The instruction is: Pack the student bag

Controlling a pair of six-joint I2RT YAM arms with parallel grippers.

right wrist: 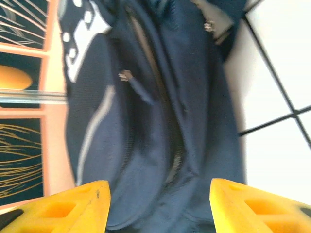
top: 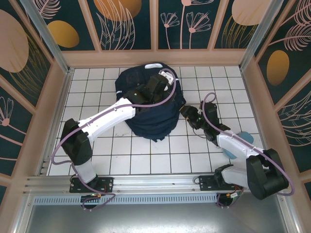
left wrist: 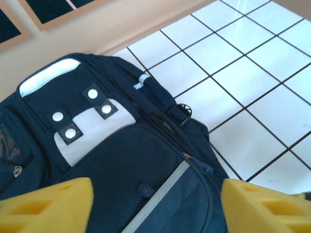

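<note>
1. The student bag [top: 150, 109] is a soft, rumpled mound of dark navy fabric. It lies slumped on the desk [top: 121, 155] just above the centre of the top view, closer to the back wall than to the arm bases.
2. In the left wrist view its upper left carries smooth grey-white patches [left wrist: 97, 126] with small dark square tabs, each holding a round white stud [left wrist: 92, 92]. Below them is a fine mesh panel [left wrist: 126, 160], crossed by a thin pale stripe [left wrist: 175, 177].
3. The left end effector [left wrist: 158, 194] hovers over the bag. It is released, with blocky yellow fingers [left wrist: 48, 204] spread wide at the lower corners and nothing between them.
4. The right end effector [right wrist: 159, 187] meets the bag's right edge. Its yellow fingers stand apart with folded navy cloth and a zip line between them. Whether they pinch the fabric I cannot tell.
5. The desk is glossy white square tile with dark grout.
6. The surrounding walls [top: 126, 19] are dark teal panels with leaf prints in peach frames.
</note>
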